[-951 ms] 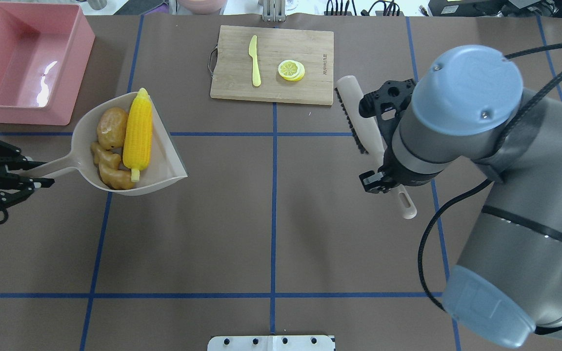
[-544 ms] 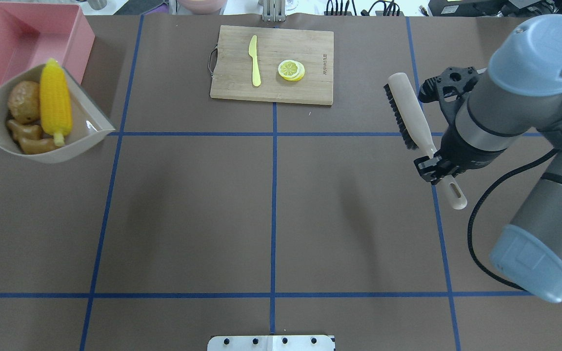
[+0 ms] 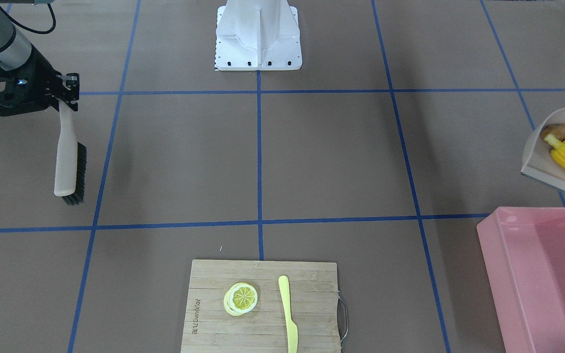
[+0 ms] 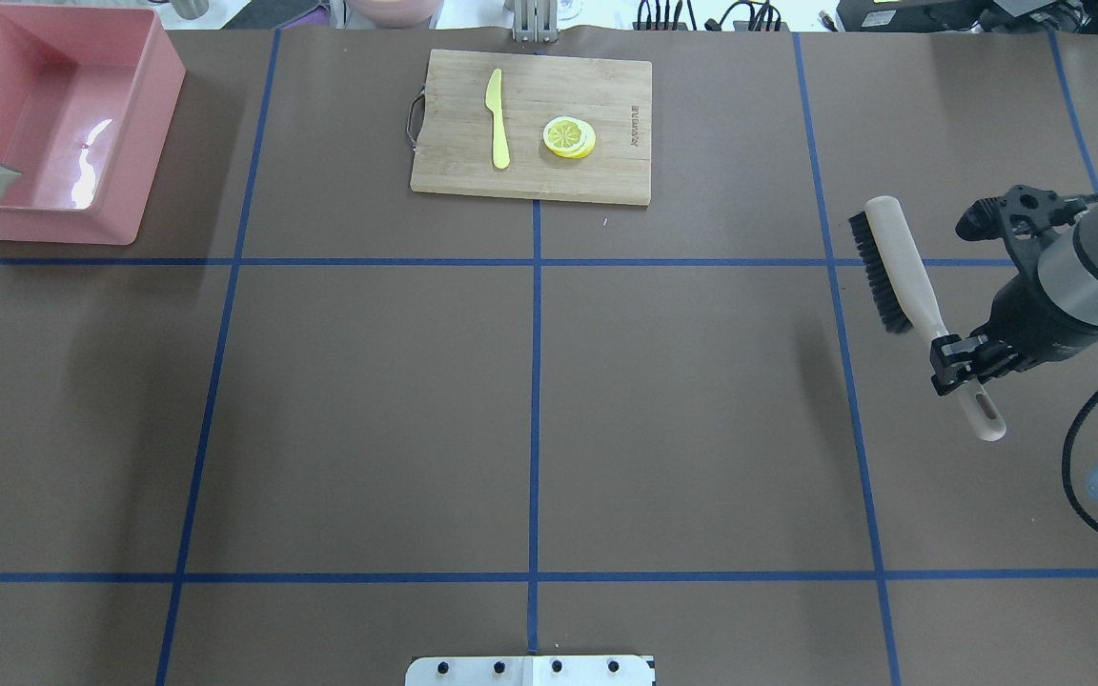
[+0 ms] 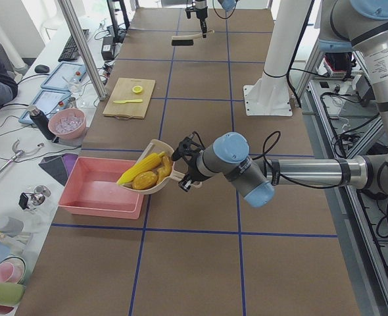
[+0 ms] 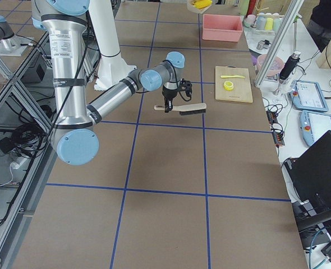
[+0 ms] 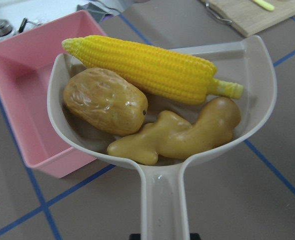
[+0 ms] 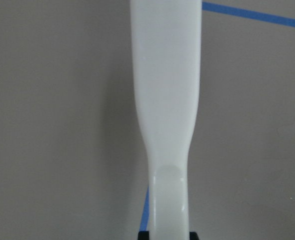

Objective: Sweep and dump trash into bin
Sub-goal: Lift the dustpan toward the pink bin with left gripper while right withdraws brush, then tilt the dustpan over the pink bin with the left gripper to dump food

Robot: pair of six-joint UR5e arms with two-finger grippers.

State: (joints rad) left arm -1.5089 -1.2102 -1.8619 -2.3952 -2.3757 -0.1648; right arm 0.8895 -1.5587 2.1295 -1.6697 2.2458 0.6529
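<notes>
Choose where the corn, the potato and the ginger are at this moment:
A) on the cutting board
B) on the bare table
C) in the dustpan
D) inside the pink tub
C: the corn, the potato and the ginger lie together in the dustpan, next to the pink tub.

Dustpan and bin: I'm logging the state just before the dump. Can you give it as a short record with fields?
dustpan: raised at the bin's corner, handle in the left gripper
load: corn, potato, ginger, all in the dustpan
bin: empty
right gripper: shut on the brush, held above the table
dump: not yet done
</notes>
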